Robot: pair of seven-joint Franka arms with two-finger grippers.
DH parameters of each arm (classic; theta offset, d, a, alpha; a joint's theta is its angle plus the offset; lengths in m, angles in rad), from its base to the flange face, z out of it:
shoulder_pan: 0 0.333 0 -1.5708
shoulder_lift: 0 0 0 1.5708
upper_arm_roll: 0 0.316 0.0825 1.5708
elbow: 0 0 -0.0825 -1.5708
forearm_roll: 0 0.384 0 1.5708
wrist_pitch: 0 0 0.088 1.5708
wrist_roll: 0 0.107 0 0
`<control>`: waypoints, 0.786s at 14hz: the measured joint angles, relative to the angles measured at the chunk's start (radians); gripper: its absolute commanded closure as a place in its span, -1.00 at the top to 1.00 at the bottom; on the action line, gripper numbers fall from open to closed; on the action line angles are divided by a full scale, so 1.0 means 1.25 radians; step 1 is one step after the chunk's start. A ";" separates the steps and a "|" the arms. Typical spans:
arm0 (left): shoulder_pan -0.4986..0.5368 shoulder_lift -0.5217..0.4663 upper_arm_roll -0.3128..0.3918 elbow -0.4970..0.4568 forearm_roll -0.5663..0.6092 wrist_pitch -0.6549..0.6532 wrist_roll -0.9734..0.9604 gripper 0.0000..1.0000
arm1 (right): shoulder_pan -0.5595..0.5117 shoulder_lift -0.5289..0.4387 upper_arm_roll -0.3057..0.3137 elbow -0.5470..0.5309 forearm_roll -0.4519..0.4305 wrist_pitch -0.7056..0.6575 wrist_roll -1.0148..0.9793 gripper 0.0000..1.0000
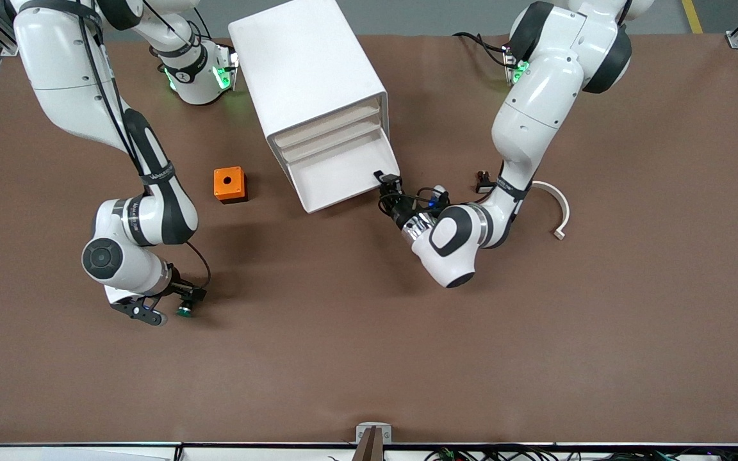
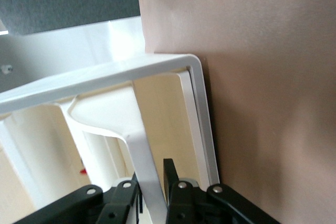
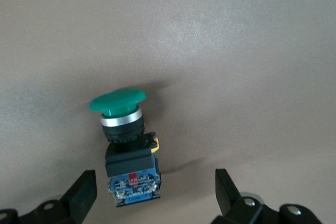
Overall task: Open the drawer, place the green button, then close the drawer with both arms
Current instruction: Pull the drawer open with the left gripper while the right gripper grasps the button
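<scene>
From the front, the button is mostly hidden under the right hand, just a green speck on the worktop, well nearer the camera than the orange box. The left hand sits at the corner of the open drawer. Left wrist view: left hand pinched shut on the drawer's thin white edge, fingertips cut off. Right wrist view: right hand wide open either side of the button, which lies on its side, green cap pointing away from the hand, blue back toward it.
</scene>
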 measured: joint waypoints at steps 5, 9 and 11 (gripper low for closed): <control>0.037 0.001 0.001 0.000 -0.025 0.012 0.003 -0.35 | 0.000 0.009 0.000 0.002 0.000 0.005 0.006 0.48; 0.049 0.002 0.001 0.000 -0.025 0.013 0.030 0.51 | 0.001 0.009 0.002 0.002 0.000 0.005 0.006 -0.87; 0.050 0.006 0.001 0.000 -0.025 0.013 0.048 0.85 | 0.001 0.009 0.003 0.004 0.000 0.005 0.008 -0.99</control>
